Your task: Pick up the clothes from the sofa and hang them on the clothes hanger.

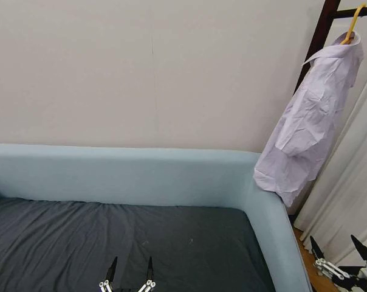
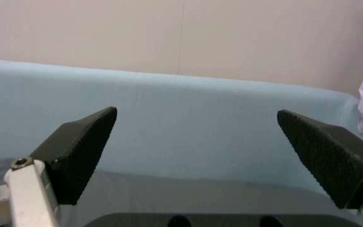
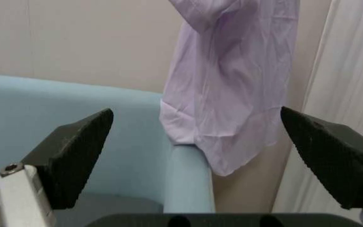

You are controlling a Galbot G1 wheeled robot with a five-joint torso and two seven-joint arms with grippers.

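Lilac shirt [image 1: 311, 121] is hung on the hanger [image 1: 353, 25], upper right in the head view; left gripper [image 1: 132, 263], bottom centre, and right gripper [image 1: 333, 246], bottom right, are spread. Left wrist view: sofa [image 2: 188, 123] mid-frame. Right wrist view: shirt upper centre; its hem should be left undisturbed.

clothes rack [image 1: 322, 27] cropped, hanger [image 1: 353, 24] mostly hidden

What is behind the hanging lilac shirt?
Behind the shirt are a dark rack post and a pale curtain. The shirt covers the post's lower part.
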